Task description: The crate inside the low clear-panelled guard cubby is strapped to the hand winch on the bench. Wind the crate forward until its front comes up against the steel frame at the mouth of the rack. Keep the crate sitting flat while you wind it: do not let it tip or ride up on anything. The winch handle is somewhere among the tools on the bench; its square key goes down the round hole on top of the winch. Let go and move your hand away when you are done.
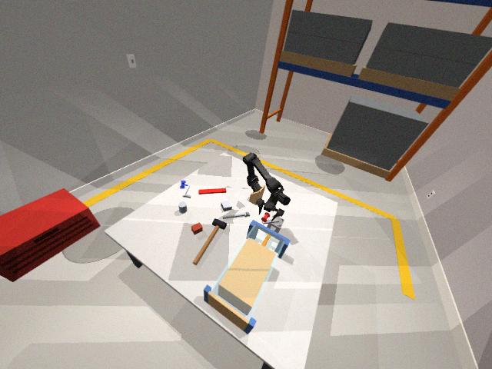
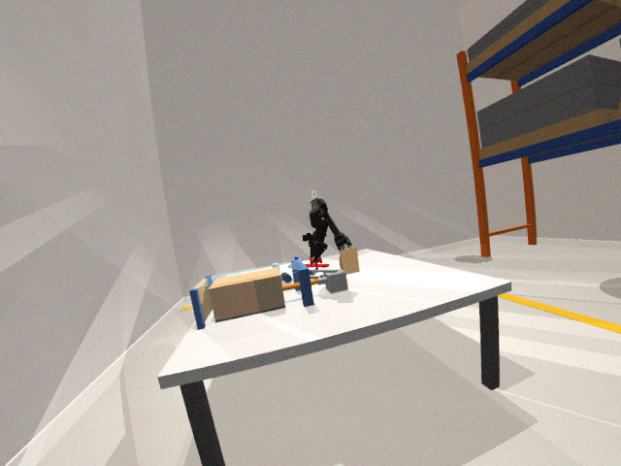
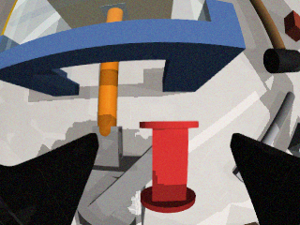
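Observation:
The tan crate sits flat inside the clear-panelled cubby, with a gap between its front and the blue frame. An orange strap runs from the crate under the frame to the grey winch. The handle's grey arm lies over the winch top, and its red grip stands up. My gripper is open and empty, its fingers on either side of the red grip. Key seating is hidden.
A black-headed mallet, a wrench, a red block, a grey block, a grey cylinder, a red bar and a blue-gripped tool lie on the bench. A tan block stands near the arm.

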